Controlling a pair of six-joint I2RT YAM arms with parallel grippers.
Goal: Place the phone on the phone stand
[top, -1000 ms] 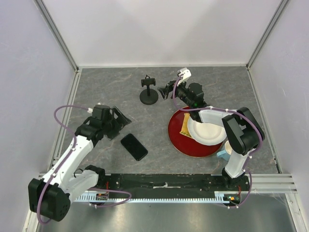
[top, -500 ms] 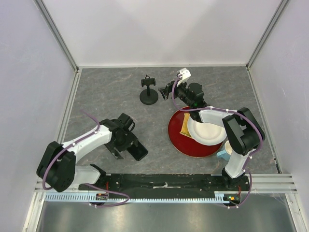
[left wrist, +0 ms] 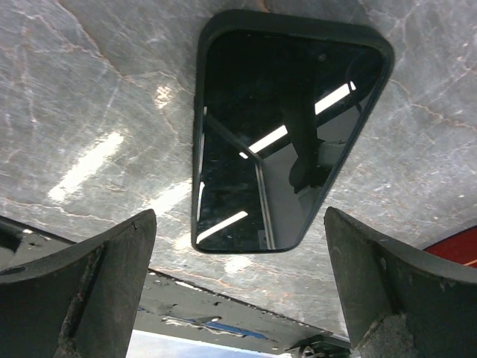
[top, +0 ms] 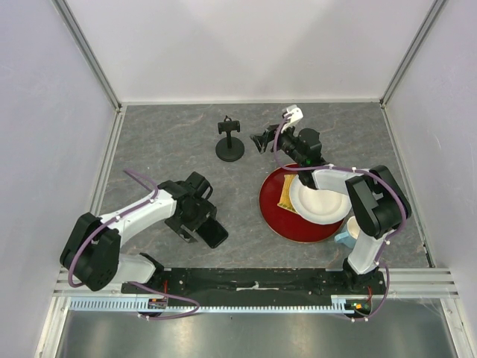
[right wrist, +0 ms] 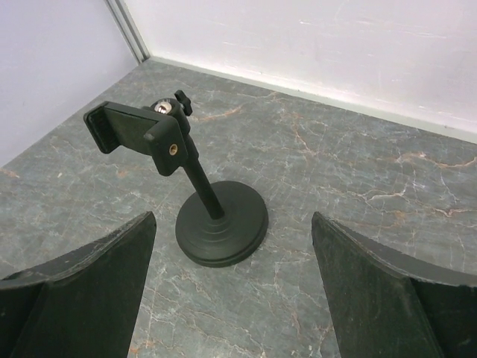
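Near edge first: the left fingers (left wrist: 97, 276) had swung in over the last second from the 10 o'clock side of the phone (left wrist: 287, 127) and hung right above it, spread to their widest, one on either side of the glossy black slab and gripping nothing yet. The phone itself looked not to have budged; it lay flat on the grey desk (top: 164, 142) at about 7 o'clock from the middle, well apart from its target. That put the pick-up squarely on: my read was that a short drop and a squeeze came next. Further out, the right fingers (right wrist: 82, 291) stood wide open and empty too, having eased a touch toward 3 o'clock, away from the phone stand (top: 229, 142), which stood upright at 12 o'clock, its clamp head bare.
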